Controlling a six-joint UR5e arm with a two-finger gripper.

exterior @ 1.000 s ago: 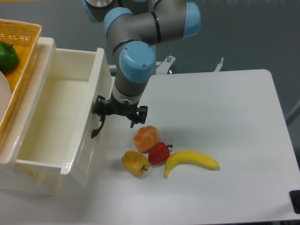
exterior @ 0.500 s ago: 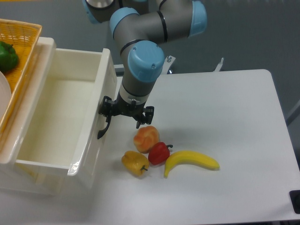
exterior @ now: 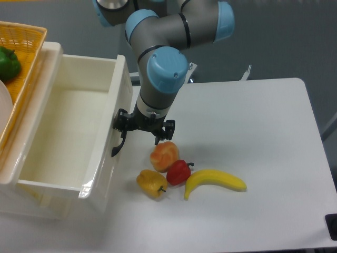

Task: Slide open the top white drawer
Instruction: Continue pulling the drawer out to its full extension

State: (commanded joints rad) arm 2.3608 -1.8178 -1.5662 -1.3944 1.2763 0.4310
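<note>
The top white drawer (exterior: pixel 120 89) stands pulled far out of the cream cabinet at the left, and its deep white interior shows from above. Its curved black handle (exterior: pixel 117 145) hangs on the front panel, facing the table. My gripper (exterior: pixel 143 132) points down right beside that front panel. Its fingers are spread open, and the left finger (exterior: pixel 120 119) touches the top of the handle. Whether that finger hooks behind the handle, I cannot tell. The lower drawer is hidden under the open one.
An orange-pink fruit (exterior: pixel 165 155), a red pepper (exterior: pixel 178 172), a yellow pepper (exterior: pixel 151 183) and a banana (exterior: pixel 215 181) lie just right of the drawer front, under the gripper. An orange basket (exterior: pixel 23 58) holding a green pepper (exterior: pixel 8 62) sits on the cabinet.
The gripper has shifted right, and the drawer front with its handle has come further out with it. The fruit has not moved.
</note>
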